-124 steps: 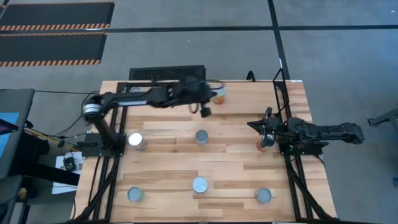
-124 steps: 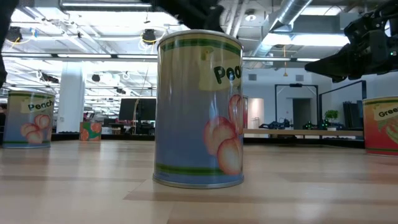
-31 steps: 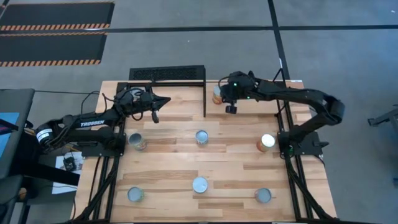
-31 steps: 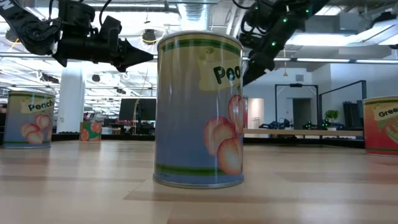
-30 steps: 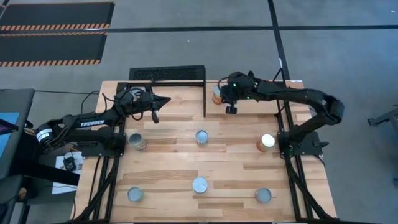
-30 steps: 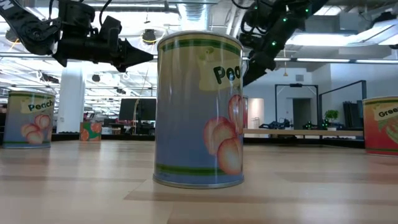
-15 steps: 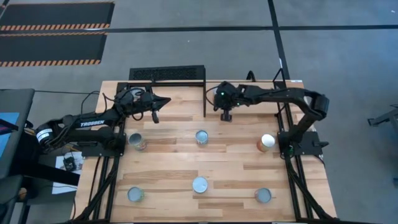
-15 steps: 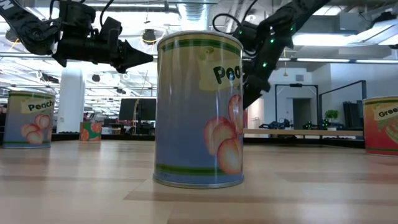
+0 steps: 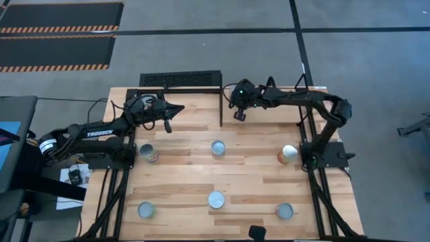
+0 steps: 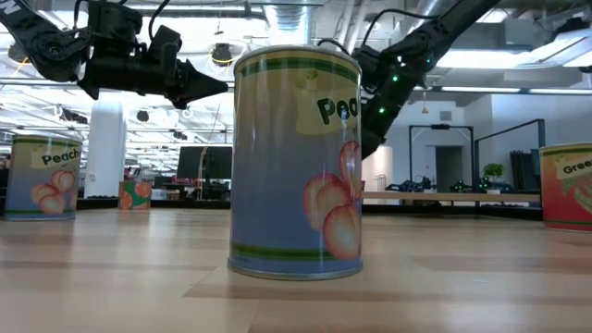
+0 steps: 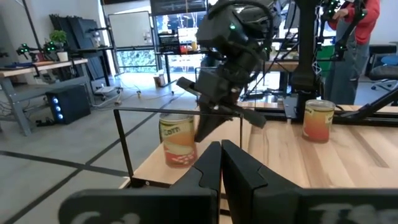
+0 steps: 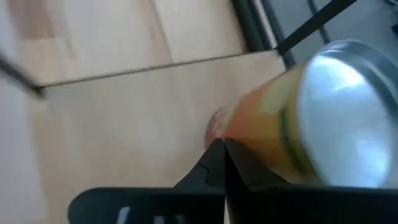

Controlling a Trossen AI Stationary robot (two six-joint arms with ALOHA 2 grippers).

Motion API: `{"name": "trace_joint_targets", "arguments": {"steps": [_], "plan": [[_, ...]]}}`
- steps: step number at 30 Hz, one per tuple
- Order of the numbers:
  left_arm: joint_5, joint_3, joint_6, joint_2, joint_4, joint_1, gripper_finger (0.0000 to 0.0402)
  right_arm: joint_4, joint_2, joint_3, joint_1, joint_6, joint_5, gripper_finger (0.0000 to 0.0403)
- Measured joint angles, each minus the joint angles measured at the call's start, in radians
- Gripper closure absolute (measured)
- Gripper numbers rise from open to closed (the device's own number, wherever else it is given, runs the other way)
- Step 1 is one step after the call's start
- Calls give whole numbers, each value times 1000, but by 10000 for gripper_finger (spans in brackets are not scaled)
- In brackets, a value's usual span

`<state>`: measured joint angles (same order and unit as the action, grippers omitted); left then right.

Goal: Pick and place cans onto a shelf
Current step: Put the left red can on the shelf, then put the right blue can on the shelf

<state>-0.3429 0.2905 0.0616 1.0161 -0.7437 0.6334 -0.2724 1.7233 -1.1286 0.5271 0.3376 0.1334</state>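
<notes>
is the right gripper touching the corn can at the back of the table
Cannot tell. In the right wrist view the shut right gripper overlaps the corn can; the left wrist view shows it beside the can, with no clear contact or gap.

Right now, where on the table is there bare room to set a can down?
Bare wood runs between the middle row of silver-topped tin cans and the front row. The back edge is crowded: black-barred wooden shelf, with the dark left arm and right arm above.

Several cans [image 9: 216, 199] spread across the table [image 9: 181, 181], the shelf [image 9: 180, 107] at its far edge.
</notes>
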Motion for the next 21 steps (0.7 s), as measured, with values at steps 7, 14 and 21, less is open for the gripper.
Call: {"name": "trace_joint_targets", "arguments": {"steps": [7,14,21], "plan": [[3,0,-1,0,4,0,400,37,1,2,34,-28,7,392],[9,0,-1,0,21,0,400,62,-1,2,60,-36,7,389],[9,0,0,0,28,0,400,-73,-164,15,35,-44,-24,398]]}}
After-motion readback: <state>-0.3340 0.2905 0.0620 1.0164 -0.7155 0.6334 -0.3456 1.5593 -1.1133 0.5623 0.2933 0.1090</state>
